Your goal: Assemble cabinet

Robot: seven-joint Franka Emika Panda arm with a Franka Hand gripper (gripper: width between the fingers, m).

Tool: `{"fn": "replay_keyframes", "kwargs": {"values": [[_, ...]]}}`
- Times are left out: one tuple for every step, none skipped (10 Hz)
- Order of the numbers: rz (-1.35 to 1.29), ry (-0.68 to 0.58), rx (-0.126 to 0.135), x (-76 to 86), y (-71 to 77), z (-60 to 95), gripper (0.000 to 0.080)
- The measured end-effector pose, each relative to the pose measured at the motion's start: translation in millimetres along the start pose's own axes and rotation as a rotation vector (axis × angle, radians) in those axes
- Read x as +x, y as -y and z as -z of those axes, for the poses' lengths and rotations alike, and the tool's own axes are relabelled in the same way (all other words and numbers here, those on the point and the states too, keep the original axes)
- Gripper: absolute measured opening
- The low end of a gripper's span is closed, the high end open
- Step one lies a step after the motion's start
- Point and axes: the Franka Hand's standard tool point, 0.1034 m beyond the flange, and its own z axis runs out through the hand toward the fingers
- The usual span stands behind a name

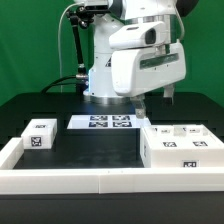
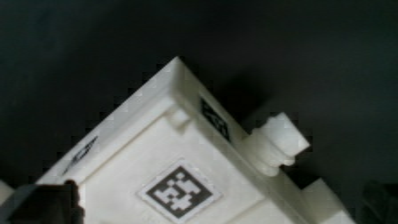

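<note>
Black table carries the cabinet; above it the jaws hang wide open.

Cabinet: large white box body; rests flat on the black table at the exterior view's right; black-and-white square tags on top and front; upright, untilted.

**Arm:** one white jointed robot arm. Its base stood toward the far edge of the black table, and its links were folded forward toward the exterior view's right.
**Wrist:** bulky white housing that faced downward.
**Gripper:** grey two-finger gripper. It hung beneath the wrist with its jaws spread wide and gripped nothing. Two dark fingertips showed in the wrist view.
</note>
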Motion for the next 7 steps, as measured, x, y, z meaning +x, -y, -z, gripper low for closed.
{"fn": "replay_keyframes", "kwargs": {"values": [[-0.167,-0.018,-0.003,-0.6,11.0,-4.2,0.0796],[-0.322,-0.009,0.019,-4.1,18.5,-8.7,0.0796],[-0.375,-0.015,0.024,-3.4,21.6,-9.9,0.0796],[-0.452,-0.018,0.031,-2.5,22.6,-9.9,0.0796],[-0.511,-0.018,0.036,-2.0,23.4,-10.0,0.0796],[-0.544,-0.019,0.039,-1.7,24.0,-10.1,0.0796],[-0.63,-0.019,0.046,-1.1,25.1,-10.3,0.0796]]}}
